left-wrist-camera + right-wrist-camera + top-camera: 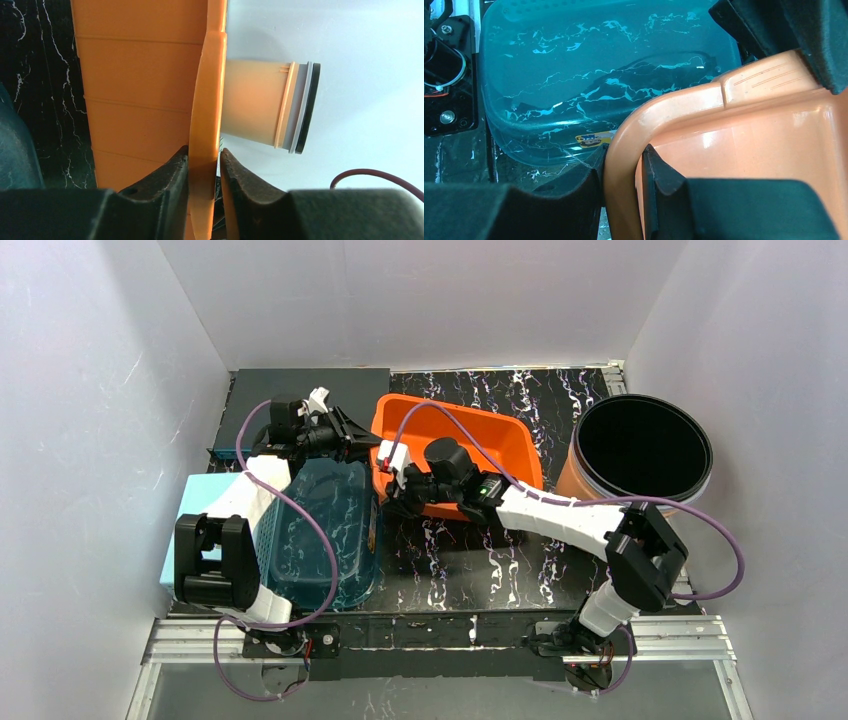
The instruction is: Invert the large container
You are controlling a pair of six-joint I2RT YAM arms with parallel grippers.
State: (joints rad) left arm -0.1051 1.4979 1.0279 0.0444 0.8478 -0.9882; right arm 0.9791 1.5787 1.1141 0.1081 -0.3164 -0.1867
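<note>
The orange container (500,445), near the tabletop's (480,570) far edge, is clamped by its rim in the left gripper (204,156) and right gripper (622,159), presumably for inverting.

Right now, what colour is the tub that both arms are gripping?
The tub is plain orange with no pattern, and it shows best in the top view.

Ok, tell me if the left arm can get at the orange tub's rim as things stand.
Yes, apparently: the left gripper pinches the orange tub at its rim, nothing between; the right gripper grips it too.
</note>
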